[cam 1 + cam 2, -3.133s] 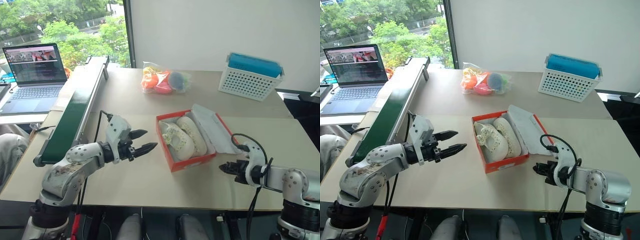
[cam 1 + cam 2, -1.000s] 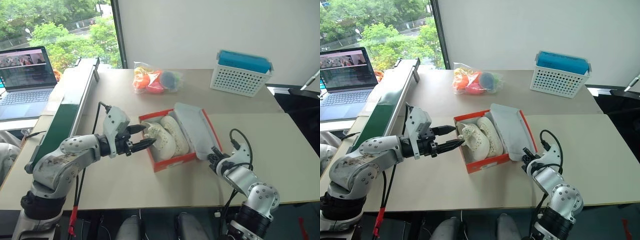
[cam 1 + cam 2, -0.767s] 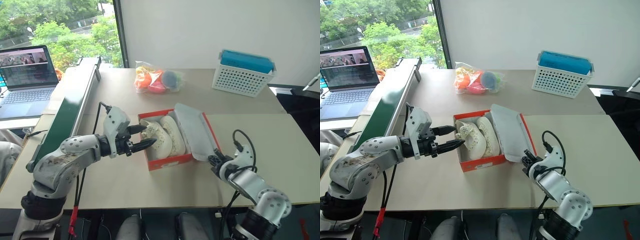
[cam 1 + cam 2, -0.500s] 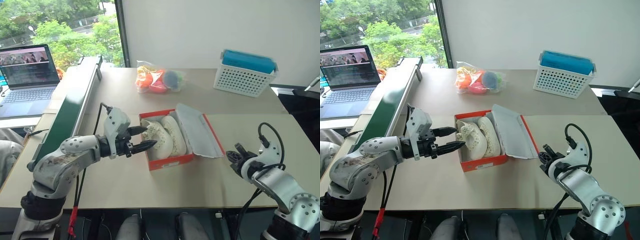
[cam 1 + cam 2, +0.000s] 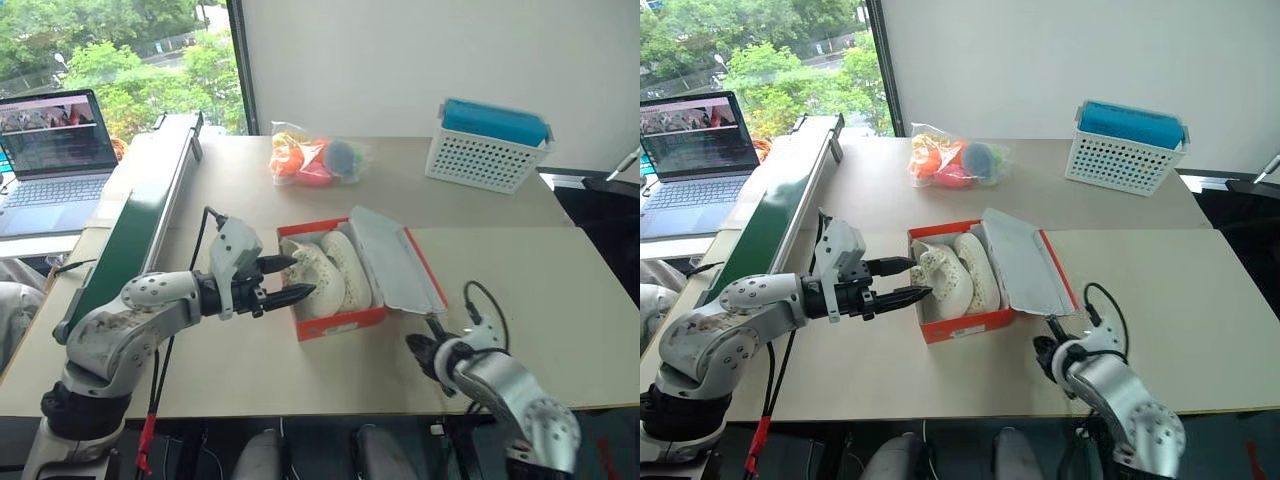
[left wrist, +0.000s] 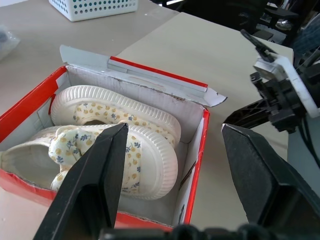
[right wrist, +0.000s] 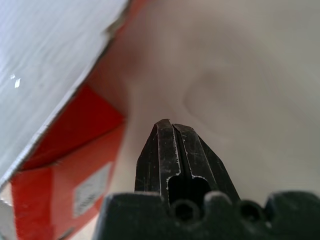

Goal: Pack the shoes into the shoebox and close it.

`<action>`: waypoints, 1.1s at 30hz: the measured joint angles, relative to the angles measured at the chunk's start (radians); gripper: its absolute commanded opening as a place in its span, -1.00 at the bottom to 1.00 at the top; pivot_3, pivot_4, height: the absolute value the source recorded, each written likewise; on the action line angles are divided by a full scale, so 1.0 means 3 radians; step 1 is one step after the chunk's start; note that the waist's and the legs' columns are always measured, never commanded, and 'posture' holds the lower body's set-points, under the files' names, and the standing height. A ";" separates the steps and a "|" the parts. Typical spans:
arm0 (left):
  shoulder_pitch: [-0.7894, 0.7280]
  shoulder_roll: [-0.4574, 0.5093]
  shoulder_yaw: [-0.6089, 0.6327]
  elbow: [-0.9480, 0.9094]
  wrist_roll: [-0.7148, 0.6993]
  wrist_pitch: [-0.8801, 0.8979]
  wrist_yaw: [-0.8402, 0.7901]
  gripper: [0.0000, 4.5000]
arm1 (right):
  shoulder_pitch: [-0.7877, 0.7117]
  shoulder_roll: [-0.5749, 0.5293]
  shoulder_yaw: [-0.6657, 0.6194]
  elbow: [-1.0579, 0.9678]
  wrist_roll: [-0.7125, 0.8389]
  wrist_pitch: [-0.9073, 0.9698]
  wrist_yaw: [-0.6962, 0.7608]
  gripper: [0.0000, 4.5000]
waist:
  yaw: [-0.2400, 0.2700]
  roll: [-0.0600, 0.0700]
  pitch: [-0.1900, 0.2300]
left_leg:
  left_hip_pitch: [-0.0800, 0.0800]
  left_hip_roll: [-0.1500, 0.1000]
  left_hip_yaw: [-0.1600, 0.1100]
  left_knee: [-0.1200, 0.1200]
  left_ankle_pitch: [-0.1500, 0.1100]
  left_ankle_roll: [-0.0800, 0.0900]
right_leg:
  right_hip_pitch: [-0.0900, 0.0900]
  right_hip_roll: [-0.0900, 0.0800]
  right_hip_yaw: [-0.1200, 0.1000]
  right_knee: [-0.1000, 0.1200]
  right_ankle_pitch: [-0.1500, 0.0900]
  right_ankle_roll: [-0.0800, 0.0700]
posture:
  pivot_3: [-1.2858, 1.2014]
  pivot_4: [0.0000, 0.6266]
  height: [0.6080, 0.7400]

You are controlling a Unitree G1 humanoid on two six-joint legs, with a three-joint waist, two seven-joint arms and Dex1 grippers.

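Note:
The red shoebox stands open mid-table with both cream shoes lying side by side inside. Its pale-lined lid leans out to the right. My left gripper is open at the box's left wall, its fingertips at the rim beside the nearer shoe. My right gripper is shut with nothing in it, low over the table by the box's front right corner, just below the lid's free edge. In the right wrist view its closed tips point along the table next to the red box wall.
A white perforated basket holding something blue stands at the back right. A bag of colourful toys lies behind the box. A long green conveyor runs along the left, with a laptop beyond it. The table's front edge is near my right arm.
My right gripper, still shut, swung out to the right from the lid's edge, then came back left and lower toward the box's front corner, rolling over. Left arm moved slightly; box kept still.

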State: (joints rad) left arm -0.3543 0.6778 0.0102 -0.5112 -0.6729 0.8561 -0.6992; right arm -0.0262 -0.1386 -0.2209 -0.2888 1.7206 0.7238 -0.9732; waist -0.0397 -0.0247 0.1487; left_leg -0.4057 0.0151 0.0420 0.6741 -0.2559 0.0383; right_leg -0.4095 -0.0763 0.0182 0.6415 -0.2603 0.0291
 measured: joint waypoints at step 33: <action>-0.0233 0.0074 0.0096 -0.0009 -0.0127 0.0160 0.0189 0.42 | -0.0848 -0.0968 0.0435 -0.0576 -0.1280 -0.0113 0.3840 -0.98 | 0.0073 0.0007 0.0006 | -0.0020 -0.0002 0.0010 0.0013 0.0001 -0.0001 | -0.0037 -0.0001 0.0010 0.0025 0.0002 -0.0002 | 0.03 -0.52 1.00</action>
State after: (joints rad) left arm -0.4243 0.7001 0.0391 -0.5140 -0.7109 0.9042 -0.6423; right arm -0.2805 -0.4291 -0.0905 -0.4617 1.3366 0.6898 0.1789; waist -0.0177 -0.0226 0.1506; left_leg -0.4116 0.0145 0.0450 0.6779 -0.2556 0.0379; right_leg -0.4205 -0.0767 0.0211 0.6488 -0.2598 0.0286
